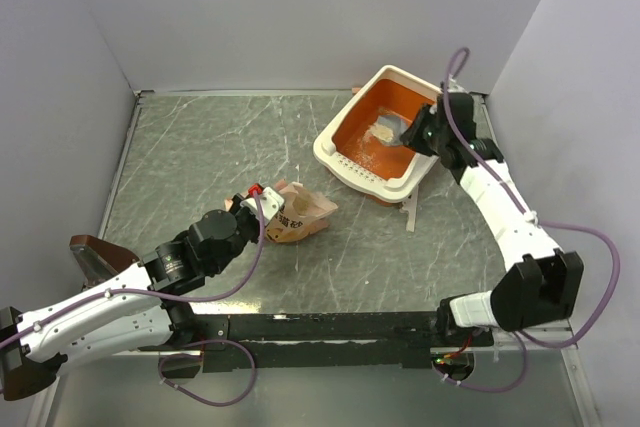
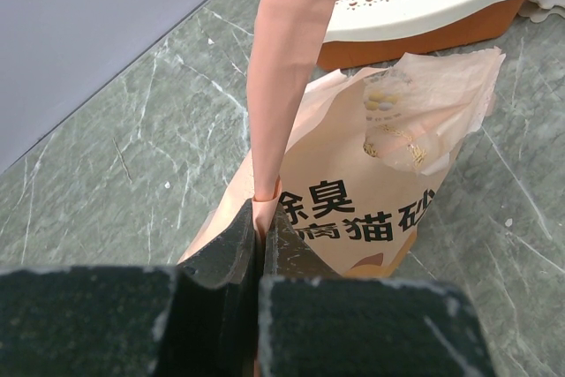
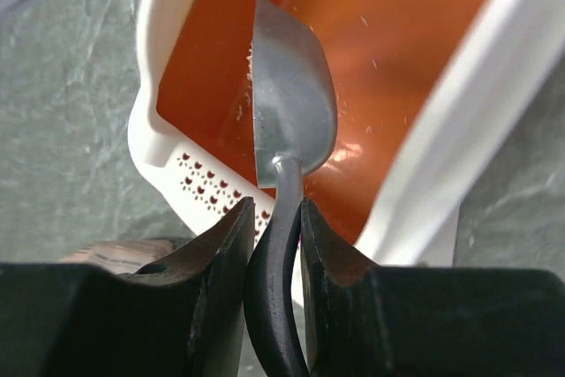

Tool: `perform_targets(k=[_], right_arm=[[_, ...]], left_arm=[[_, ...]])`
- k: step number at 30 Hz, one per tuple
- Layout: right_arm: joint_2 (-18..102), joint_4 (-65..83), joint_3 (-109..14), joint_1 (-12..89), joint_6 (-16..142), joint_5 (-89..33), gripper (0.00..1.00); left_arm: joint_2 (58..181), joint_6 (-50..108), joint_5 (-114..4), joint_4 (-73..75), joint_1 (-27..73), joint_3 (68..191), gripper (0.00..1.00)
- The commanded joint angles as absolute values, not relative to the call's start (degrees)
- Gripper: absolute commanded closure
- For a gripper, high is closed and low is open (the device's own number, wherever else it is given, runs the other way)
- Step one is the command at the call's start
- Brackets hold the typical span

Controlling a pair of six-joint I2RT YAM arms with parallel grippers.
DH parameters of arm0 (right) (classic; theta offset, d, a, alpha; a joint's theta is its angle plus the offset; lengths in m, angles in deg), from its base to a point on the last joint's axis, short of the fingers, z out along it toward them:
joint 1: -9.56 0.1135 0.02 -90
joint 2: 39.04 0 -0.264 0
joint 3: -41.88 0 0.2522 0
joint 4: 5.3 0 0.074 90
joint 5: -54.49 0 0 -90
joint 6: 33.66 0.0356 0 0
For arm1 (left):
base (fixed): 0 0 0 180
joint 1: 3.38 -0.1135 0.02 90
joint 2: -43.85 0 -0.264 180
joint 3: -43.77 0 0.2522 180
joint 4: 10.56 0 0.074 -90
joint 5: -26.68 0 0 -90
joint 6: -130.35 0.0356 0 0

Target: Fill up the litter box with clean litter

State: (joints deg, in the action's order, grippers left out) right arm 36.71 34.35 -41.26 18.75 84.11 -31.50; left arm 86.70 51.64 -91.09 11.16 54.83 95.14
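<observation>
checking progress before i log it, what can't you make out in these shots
Top view: right hand covers part of the litter box floor; fill level unclear.
Left wrist view: bag paper hides its contents; left hand blocks its near end.
Right wrist view: scoop hides the floor behind it.

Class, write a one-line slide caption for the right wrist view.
Right gripper clamps the grey scoop by its handle, bowl above the orange litter box.
</observation>
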Motion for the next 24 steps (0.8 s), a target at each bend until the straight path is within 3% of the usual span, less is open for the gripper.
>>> perform_targets(k=[1,4,6,13,19,24], right_arm=[[42.59,42.34,-53.74,24.66,69.47,-43.46,1.0],[49.8,49.82,-63.09,31.79,64.53,-56.29,1.0],[52.36,51.52,-65.47,33.55,64.08,-57.92,1.0],[49.13,51.0,-63.28,36.45,61.96,-66.53,1.0],[44.64,55.29,-66.35,40.49,61.08,-65.66,1.0],[38.14,61.1,-67.95,42.08,64.24,-50.57,1.0]], left_arm=[[86.04,50.9,-90.74,11.28,54.8,94.97,0.99],[86.56,50.98,-90.91,11.54,54.89,95.06,0.99],[86.65,51.07,-91.35,11.72,54.8,95.06,0.99],[85.95,51.16,-91.53,11.28,54.8,94.71,0.99],[86.3,51.16,-91.18,11.55,54.89,94.8,0.99],[86.39,51.42,-89.95,11.02,54.8,94.8,0.99]])
